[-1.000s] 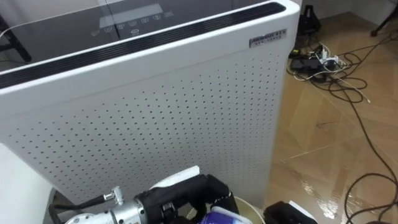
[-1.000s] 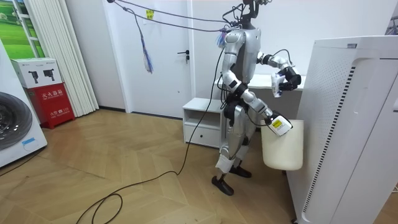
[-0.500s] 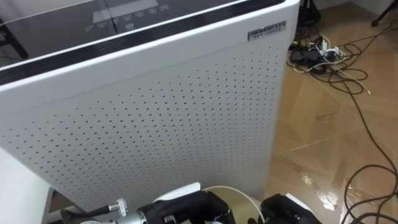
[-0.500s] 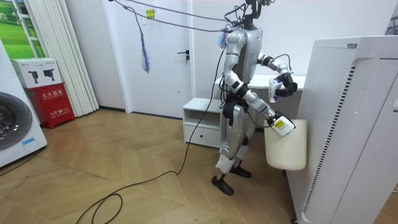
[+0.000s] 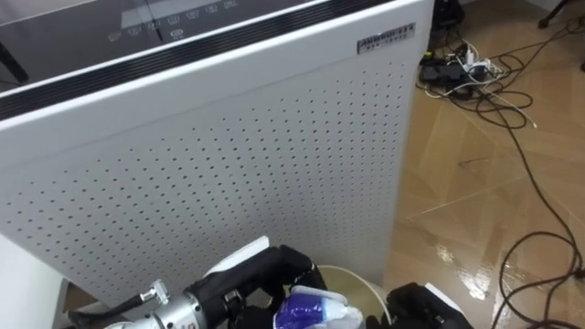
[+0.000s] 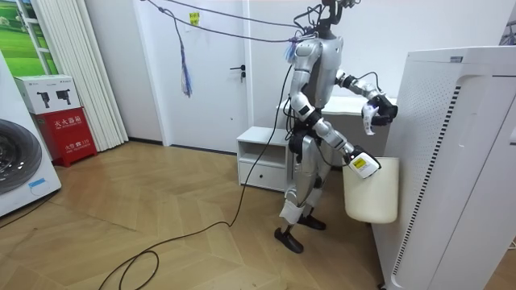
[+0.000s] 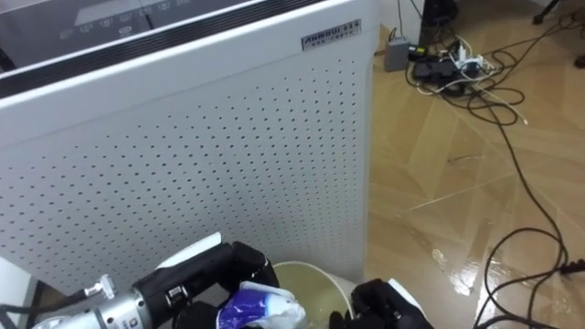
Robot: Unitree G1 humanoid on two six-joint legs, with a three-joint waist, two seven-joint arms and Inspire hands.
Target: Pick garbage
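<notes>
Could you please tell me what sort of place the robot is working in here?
Probably a home-style room, perhaps a test space: a wooden floor, a washing machine at the room view's left, a white door, and a tall white perforated appliance beside the robot. Loose cables hint at a lab.

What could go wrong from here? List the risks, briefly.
1. The wrapper, pinched in the left robot hand, sits over the near edge of the bin. Released off-centre, it might fall outside.
2. The bin hangs off the floor from the right robot hand alone. A slipping grip could drop it.
3. The purifier stands close ahead, so the bin or an arm could bump it.
</notes>
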